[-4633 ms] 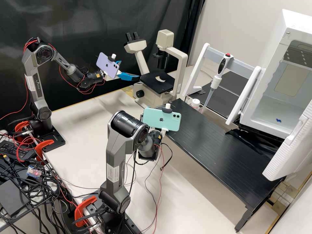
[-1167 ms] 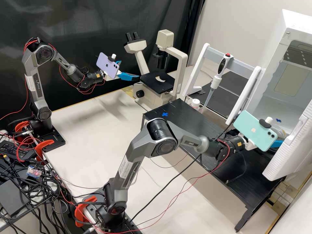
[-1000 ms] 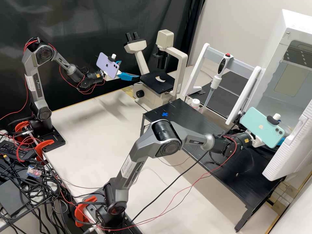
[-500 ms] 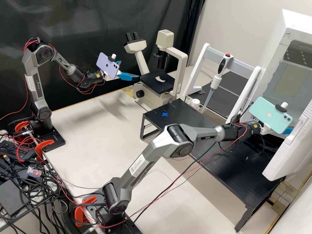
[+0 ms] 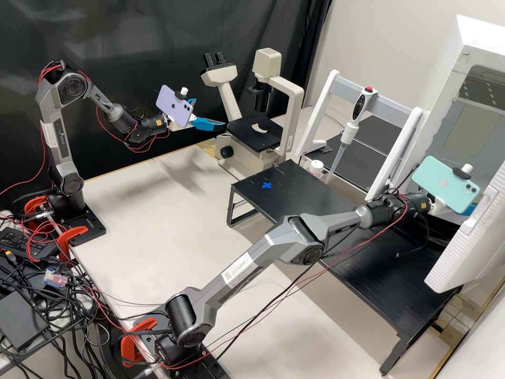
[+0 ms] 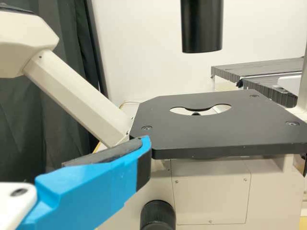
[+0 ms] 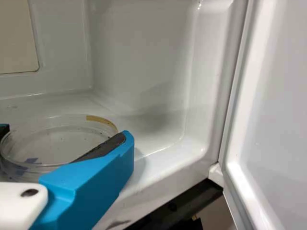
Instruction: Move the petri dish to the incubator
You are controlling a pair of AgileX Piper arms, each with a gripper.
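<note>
1. Petri dish (image 7: 53,136) was clasped in the right gripper (image 5: 467,210), inside the incubator's (image 5: 476,34) front edge;
2. left gripper (image 5: 209,112) stood open near the microscope (image 5: 267,62);
3. black curtain (image 5: 131,31) hung behind the white worktop's (image 5: 142,210) edge.

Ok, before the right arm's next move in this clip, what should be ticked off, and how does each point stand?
1. Incubator door open: ok.
2. Petri dish inside the incubator: ok.
3. Dish held by the right gripper: ok, it sits between the fingers.
4. Dish centred over the blue mark: cannot tell; the mark shows through the dish's edge, seen at a slant.
5. Dish resting on the incubator floor: cannot tell; its underside is hard to make out.
6. Left gripper out of the way: ok, open beside the microscope stage.
</note>
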